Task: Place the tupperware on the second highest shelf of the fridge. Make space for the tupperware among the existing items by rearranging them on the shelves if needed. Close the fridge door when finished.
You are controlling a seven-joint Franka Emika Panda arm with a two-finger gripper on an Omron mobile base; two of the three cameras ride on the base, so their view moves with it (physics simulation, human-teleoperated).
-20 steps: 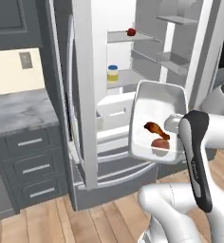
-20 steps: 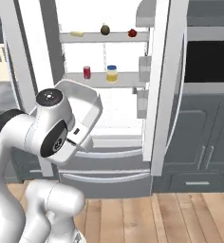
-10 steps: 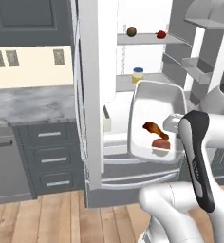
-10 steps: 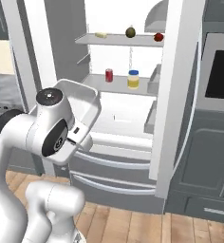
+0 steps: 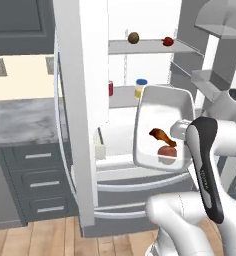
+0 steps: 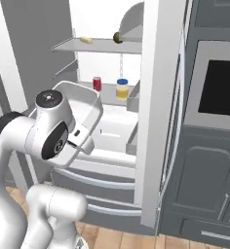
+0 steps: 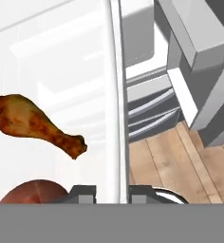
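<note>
My gripper (image 5: 178, 131) is shut on the rim of the tupperware (image 5: 162, 125), a white tub held upright in front of the open fridge (image 5: 80, 100). A brown drumstick (image 7: 35, 123) and a red round food (image 7: 33, 192) lie in it. In the hand view my fingertips (image 7: 83, 191) pinch the tub's wall (image 7: 115, 95). A brown fruit (image 5: 133, 37) and a red fruit (image 5: 167, 41) sit on the top shelf (image 5: 147, 48). A red can (image 5: 110, 88) and a yellow blue-lidded jar (image 5: 140, 88) stand on the shelf below (image 5: 121, 102), behind the tub.
A white bin shows low on the left door. The left door edge (image 5: 75, 125) is close on my left. The right door (image 6: 156, 112) with its bins (image 5: 210, 80) stands on my right. A grey counter with drawers (image 5: 25, 120) is left, and an oven (image 6: 219, 87) right.
Both base views have shifted and the fridge looks nearer, so the camera has moved. The tupperware stays in my shut gripper at the same place in the views.
</note>
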